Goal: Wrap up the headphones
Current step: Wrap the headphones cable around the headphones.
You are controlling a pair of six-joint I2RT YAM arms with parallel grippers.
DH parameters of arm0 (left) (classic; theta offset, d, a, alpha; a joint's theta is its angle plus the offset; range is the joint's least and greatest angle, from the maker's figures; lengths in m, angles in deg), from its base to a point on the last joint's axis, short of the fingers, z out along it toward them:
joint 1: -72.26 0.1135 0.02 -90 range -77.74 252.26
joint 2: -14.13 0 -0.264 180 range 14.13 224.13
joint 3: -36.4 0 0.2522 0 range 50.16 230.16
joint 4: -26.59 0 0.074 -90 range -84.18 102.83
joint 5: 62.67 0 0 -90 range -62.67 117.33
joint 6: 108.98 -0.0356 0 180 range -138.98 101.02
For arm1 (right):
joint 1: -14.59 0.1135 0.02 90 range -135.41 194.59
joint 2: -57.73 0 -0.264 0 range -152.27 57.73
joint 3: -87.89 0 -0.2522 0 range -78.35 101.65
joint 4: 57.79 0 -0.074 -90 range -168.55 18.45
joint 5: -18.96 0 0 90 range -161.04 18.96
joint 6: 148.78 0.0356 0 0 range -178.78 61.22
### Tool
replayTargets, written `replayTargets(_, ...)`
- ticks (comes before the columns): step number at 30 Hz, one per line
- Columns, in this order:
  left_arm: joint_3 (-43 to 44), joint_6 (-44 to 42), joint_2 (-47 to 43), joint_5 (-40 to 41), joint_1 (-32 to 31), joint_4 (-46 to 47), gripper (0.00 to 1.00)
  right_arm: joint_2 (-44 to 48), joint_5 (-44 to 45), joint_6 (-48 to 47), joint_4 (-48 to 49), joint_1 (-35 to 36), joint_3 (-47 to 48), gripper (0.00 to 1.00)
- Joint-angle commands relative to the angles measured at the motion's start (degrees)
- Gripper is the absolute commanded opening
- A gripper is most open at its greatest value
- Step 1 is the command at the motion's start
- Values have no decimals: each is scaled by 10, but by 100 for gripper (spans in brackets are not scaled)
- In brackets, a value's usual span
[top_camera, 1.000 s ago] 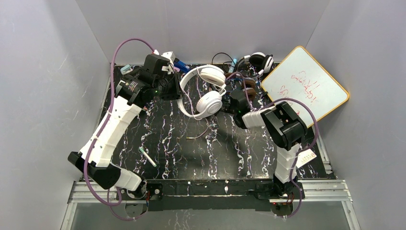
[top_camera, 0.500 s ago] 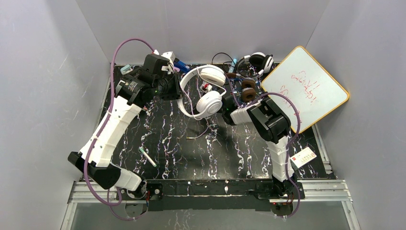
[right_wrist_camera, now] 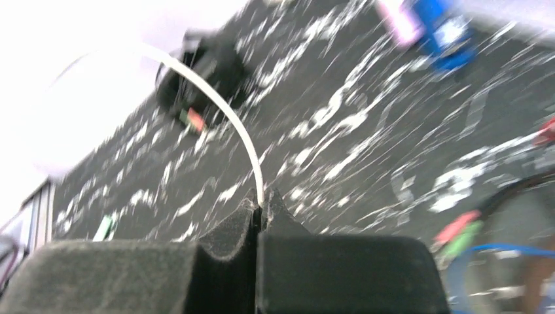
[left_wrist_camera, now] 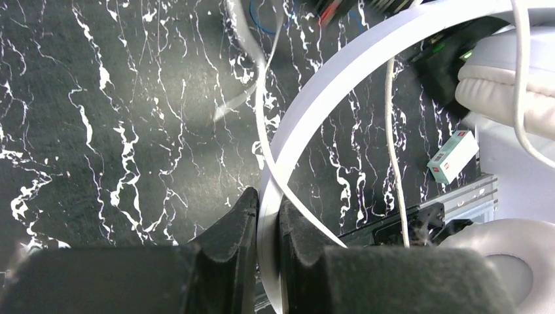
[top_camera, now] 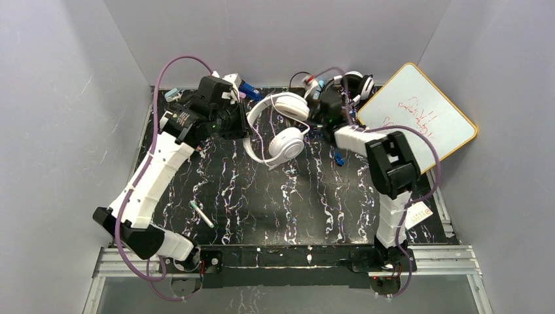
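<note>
White headphones [top_camera: 278,124] hang above the back of the table. My left gripper [top_camera: 239,125] is shut on their white headband [left_wrist_camera: 327,85], which runs between the two black fingers [left_wrist_camera: 229,229]. The ear cups [left_wrist_camera: 501,85] show at the right of the left wrist view, with the thin white cord [left_wrist_camera: 391,144] draped across them. My right gripper [top_camera: 319,112] sits just right of the headphones. It is shut on the white cord [right_wrist_camera: 219,98], which arcs up from its fingertips. Black headphones [top_camera: 353,84] lie at the back.
A whiteboard [top_camera: 415,118] with red writing leans at the back right. A pen [top_camera: 201,214] lies on the marbled table [top_camera: 281,203] at front left, and a small card [top_camera: 419,214] lies at the right edge. Small clutter and cables sit along the back wall.
My right arm swung from mid-table toward the back. Its gripper went from open to shut on the white cord, and the cord end lifted off the table. The left arm stayed put.
</note>
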Motion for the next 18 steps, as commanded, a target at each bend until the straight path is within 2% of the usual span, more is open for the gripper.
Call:
replayTargets(1,-13,2,-26,-35,-1,13,0,43,45,27,-73,-78,126,1)
replayTargets(4,-25,2,-29,-40,-1,16,0,20,44,45,-128,-114,205,1)
replayTargets(7,-34,2,-32,-42,-1,18,0,-9,23,69,-143,-139,242,1)
replayTargets(10,-39,2,-36,-42,-1,19,0,-27,20,54,-182,-146,278,1)
replayTargets(18,-39,5,-47,-39,-1,19,0,-31,12,82,-176,-167,258,1)
